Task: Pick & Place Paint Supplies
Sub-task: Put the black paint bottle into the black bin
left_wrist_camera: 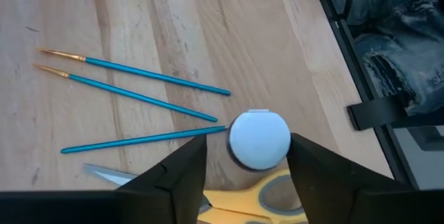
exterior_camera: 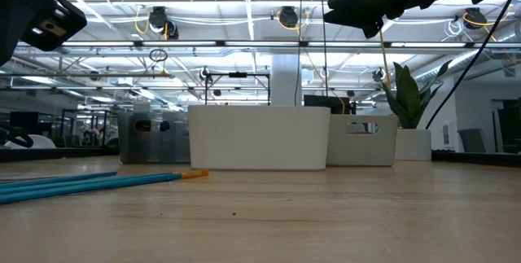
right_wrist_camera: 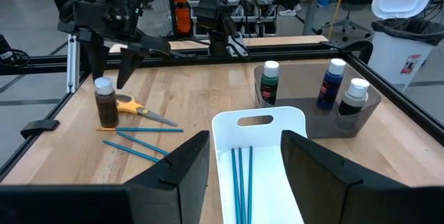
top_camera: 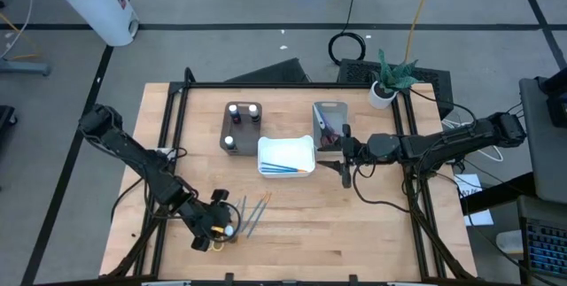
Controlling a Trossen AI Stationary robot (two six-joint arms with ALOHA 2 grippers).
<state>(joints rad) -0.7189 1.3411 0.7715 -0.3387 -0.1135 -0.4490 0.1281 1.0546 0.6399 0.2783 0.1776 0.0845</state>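
A small dark paint bottle with a white cap (left_wrist_camera: 259,139) stands upright on the table beside yellow-handled scissors (left_wrist_camera: 277,197). My left gripper (left_wrist_camera: 248,143) is open and points down, one finger on each side of the cap (right_wrist_camera: 103,83), apart from it. Three blue brushes (left_wrist_camera: 139,92) lie flat just beyond the bottle (top_camera: 229,230). My right gripper (right_wrist_camera: 243,141) is open and hovers over the white tray (right_wrist_camera: 258,123), which holds several more blue brushes (right_wrist_camera: 239,172). In the high view the right gripper (top_camera: 344,155) is at the tray's right end.
The brown tray (top_camera: 232,127) holds three white-capped bottles (right_wrist_camera: 331,82). A grey tray (top_camera: 330,111) with scissors inside sits to the right of it, and a potted plant (top_camera: 390,78) stands at the far right corner. Bare wood lies along the right part of the near half of the table (top_camera: 354,233).
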